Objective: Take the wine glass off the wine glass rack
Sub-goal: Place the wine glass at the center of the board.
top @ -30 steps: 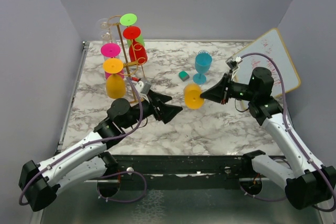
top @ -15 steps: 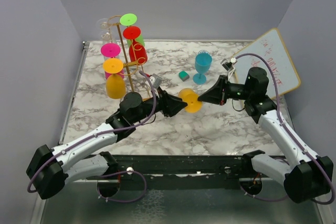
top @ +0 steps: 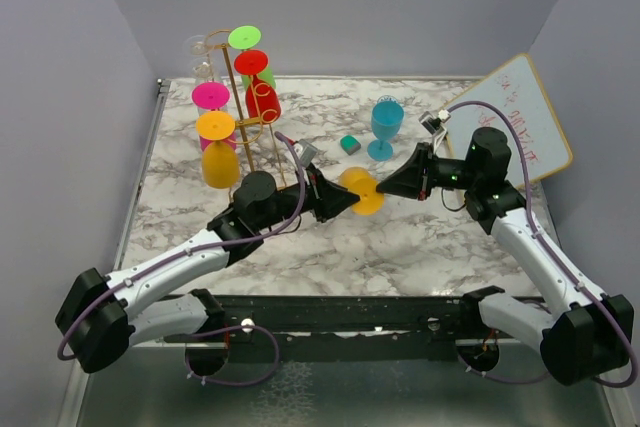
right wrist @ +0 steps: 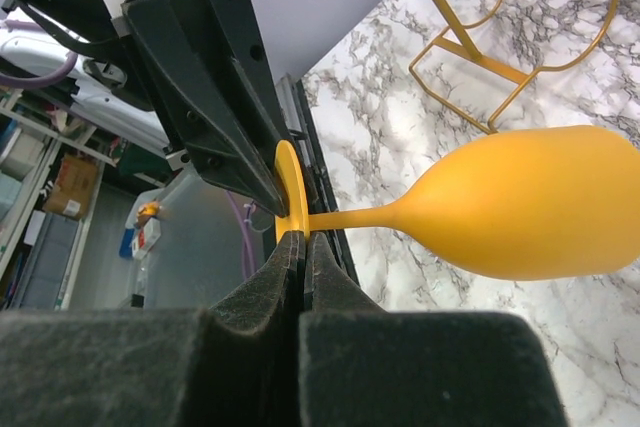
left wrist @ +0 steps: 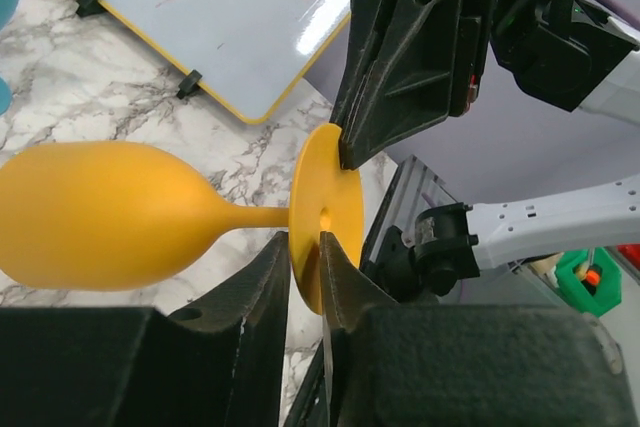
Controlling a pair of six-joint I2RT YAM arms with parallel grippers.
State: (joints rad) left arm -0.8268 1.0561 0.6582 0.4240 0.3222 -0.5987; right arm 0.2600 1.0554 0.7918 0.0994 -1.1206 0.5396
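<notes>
**Top view.** One orange wine glass (top: 365, 192) is off the wine glass rack (top: 231, 82), lying sideways in the air over mid-table. The left gripper (top: 344, 199) and right gripper (top: 386, 186) meet at it, tip to tip.
- The rack stands back left, near the left wall and the rear edge.
- Bare marble table (top: 420, 247) lies open from under the glass to the near edge.
- Count on the rack: four coloured glasses (green, red, pink, orange), plus clear ones I cannot number.
- Count on the table: one teal glass (top: 386, 119) upright, one small green block (top: 349, 144) near it, and one whiteboard (top: 515, 112) leaning at the right edge.

**Left wrist view.** Its own fingers (left wrist: 250, 297) stand narrowly apart astride the foot's rim. I cannot tell whether they press it. The right gripper's tip sits on the rim opposite.

**Right wrist view.** Its own fingers (right wrist: 270, 287) are clenched on the foot's rim. The bowl points away over the marble, apart from the rack's wire base behind it.
</notes>
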